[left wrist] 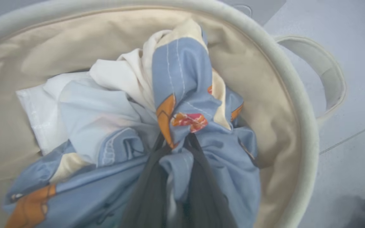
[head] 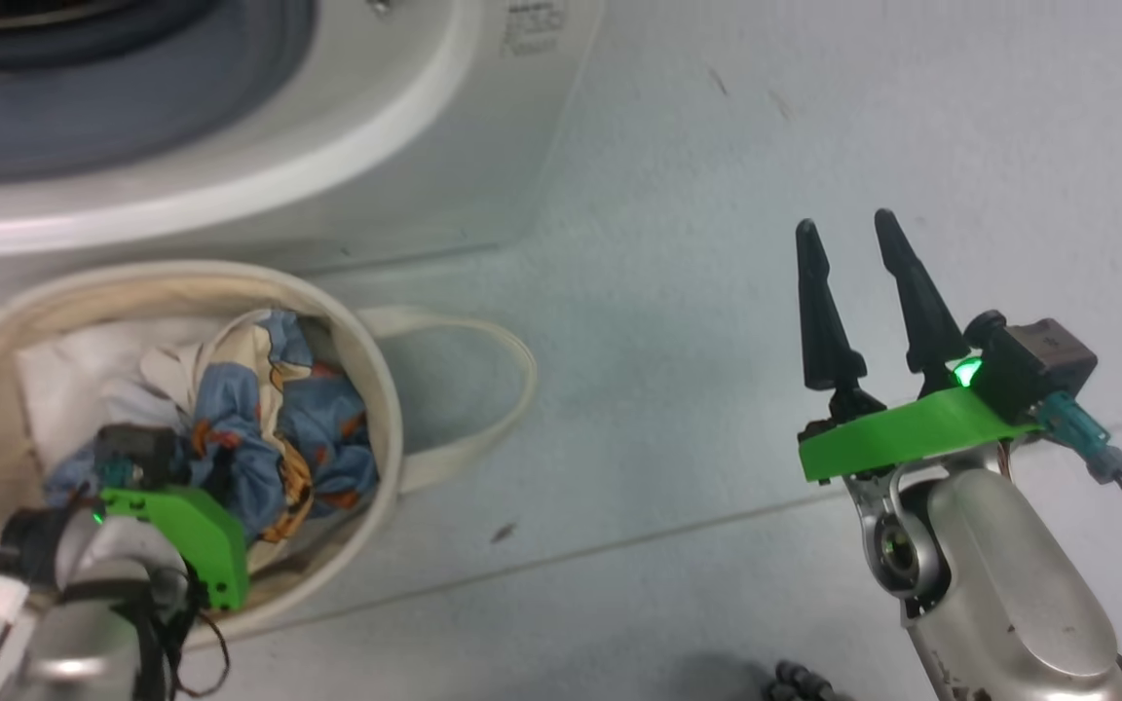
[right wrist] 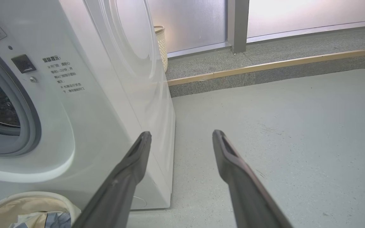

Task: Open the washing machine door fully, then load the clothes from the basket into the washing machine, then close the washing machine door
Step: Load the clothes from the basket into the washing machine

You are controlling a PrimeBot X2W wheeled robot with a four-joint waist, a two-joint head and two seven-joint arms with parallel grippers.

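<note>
The cream basket [head: 381,389] stands on the floor in front of the white washing machine [head: 405,127], whose grey-ringed drum mouth [right wrist: 27,126] is uncovered. The washing machine door is out of view. Blue, cream and orange clothes [left wrist: 182,79] lie bunched in the basket [left wrist: 299,133]. My left gripper [left wrist: 176,145] reaches down into the basket and is shut on a fold of the clothes. In the head view its fingers are buried in the clothes [head: 317,419]. My right gripper [head: 848,229] hovers open over bare floor to the right, holding nothing.
A plain white cloth [left wrist: 49,107] lies under the patterned clothes. The basket's strap handle [head: 503,380] loops out onto the floor. A wicker bin [right wrist: 162,44] stands behind the machine, with a raised step [right wrist: 265,68] beyond. Open grey floor [head: 717,146] lies to the right.
</note>
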